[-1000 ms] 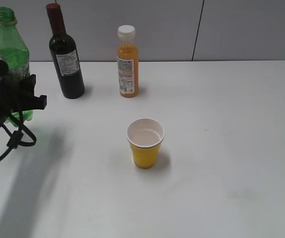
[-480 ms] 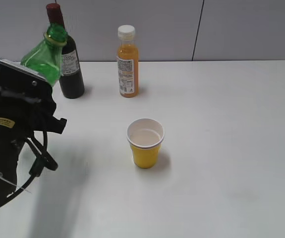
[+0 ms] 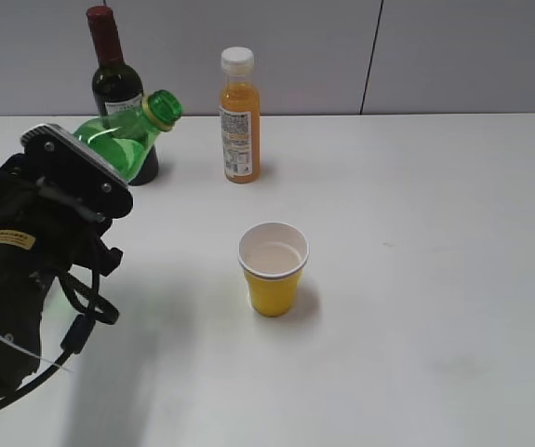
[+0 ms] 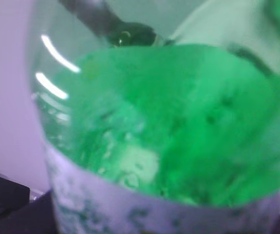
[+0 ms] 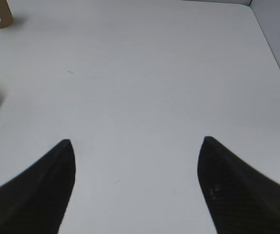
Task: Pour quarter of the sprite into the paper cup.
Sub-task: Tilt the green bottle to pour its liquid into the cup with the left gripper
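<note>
— Step in hand?
— Carrying and tipping. Translucent green plastic sprite bottle (image 3: 127, 140) at upper left of the exterior view, clear of the white table (image 3: 434, 279), leaning steeply with its open, capless mouth aimed right. Left gripper (image 3: 62, 200) wrapped around the lower body; fingers themselves hidden behind the black wrist housing, but clamped on the bottle, judging by how it hangs. Left wrist view filled with green plastic and the label edge (image 4: 169, 146), blurred.

— And the target?
— Small yellow paper cup with white inside (image 3: 273, 268), upright near the frame's centre, well apart from the bottle mouth, lower and to the right. No stream visible; contents of the cup hard to judge.

— Next move?
— Probably: bring the mouth over the rim before tipping further, then a slow, short pour, stopping early. Risk of spilling onto the table if tilted more while short of the cup.

— Right side?
— Right gripper (image 5: 135, 161) idle over bare table, fingers (image 5: 37, 185) spread wide, nothing between.

— Count?
— One sprite bottle, one paper cup, one dark glass wine bottle (image 3: 113, 84), one orange juice bottle with white cap (image 3: 239, 116), two arms.
</note>
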